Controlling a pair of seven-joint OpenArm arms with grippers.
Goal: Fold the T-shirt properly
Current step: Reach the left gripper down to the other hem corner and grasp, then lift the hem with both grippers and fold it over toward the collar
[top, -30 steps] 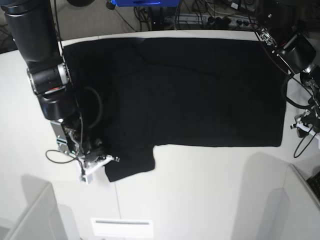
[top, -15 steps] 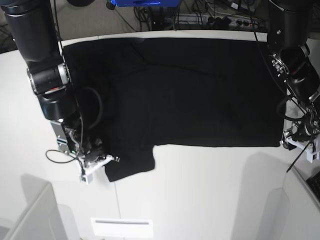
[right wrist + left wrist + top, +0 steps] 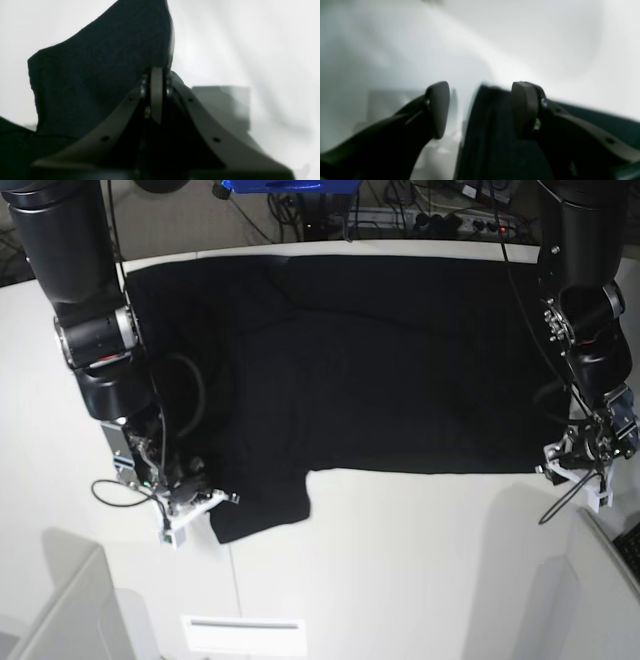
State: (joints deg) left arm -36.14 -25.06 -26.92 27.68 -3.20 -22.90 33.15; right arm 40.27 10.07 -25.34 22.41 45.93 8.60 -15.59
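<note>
Over the last second the left gripper (image 3: 575, 470) had travelled down the table's edge, from beside the shirt's side margin to its near hem corner, while the right gripper (image 3: 200, 502) had not shifted at all. The T-shirt (image 3: 380, 360) lay spread plain side up over the far half of the white table (image 3: 400, 570), one sleeve (image 3: 260, 510) jutting toward the camera on the right arm's side.

In the right wrist view the right gripper's fingers (image 3: 156, 92) were pressed together with almost no gap, at the edge of the sleeve cloth (image 3: 100, 75); the fabric rose up just beyond them, so they looked pinched on it (though the pinch point itself was hidden). In the left wrist view the left gripper's fingers (image 3: 440, 110) stood well apart, the hem corner (image 3: 492, 120) lying between them and nothing held yet.

My reading was that the step in hand was securing both near corners ahead of the first fold. The next move seemed to call for the left fingers to lower onto the hem corner and close, catching both layers, before either arm lifted.
</note>
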